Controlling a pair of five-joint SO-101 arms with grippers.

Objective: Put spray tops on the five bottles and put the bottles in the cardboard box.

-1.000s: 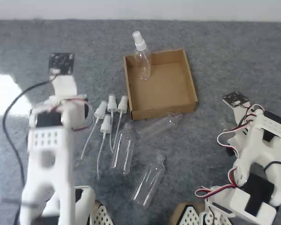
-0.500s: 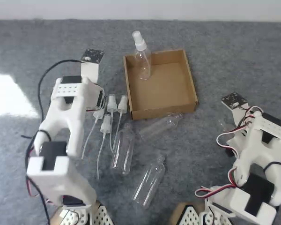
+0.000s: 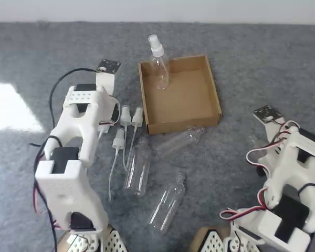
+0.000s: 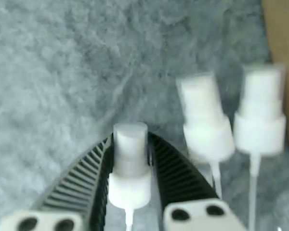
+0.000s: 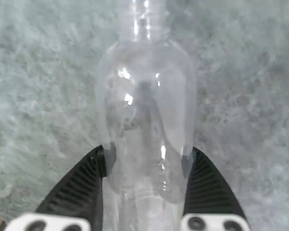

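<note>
Left of the cardboard box (image 3: 186, 100), the left gripper (image 4: 130, 139) is down by the grey surface (image 3: 262, 63), jaws clenched on a white spray top (image 4: 130, 166), pinching it by the nozzle head. A second spray top (image 4: 204, 122) and a third spray top (image 4: 260, 113) lie side by side just beyond it, between it and the box's left wall. A fourth spray top (image 3: 118, 139) lies a bit further out from the box's front left corner, its dip tube trailing away from the box.

Inside the box, a capped bottle (image 3: 158, 71) stands upright in the far left corner.

Just in front of the box, an open bottle (image 3: 181, 140) lies on its side along the front wall. Well out from that wall, a second open bottle (image 3: 138, 167) and a third open bottle (image 3: 168, 202) also lie on their sides.

Right of the box, the right gripper (image 5: 147, 153) has its jaws grasping a clear bottle (image 5: 144, 96) around the body, neck pointing away from the wrist. Can't tell if it's touching the surface.
</note>
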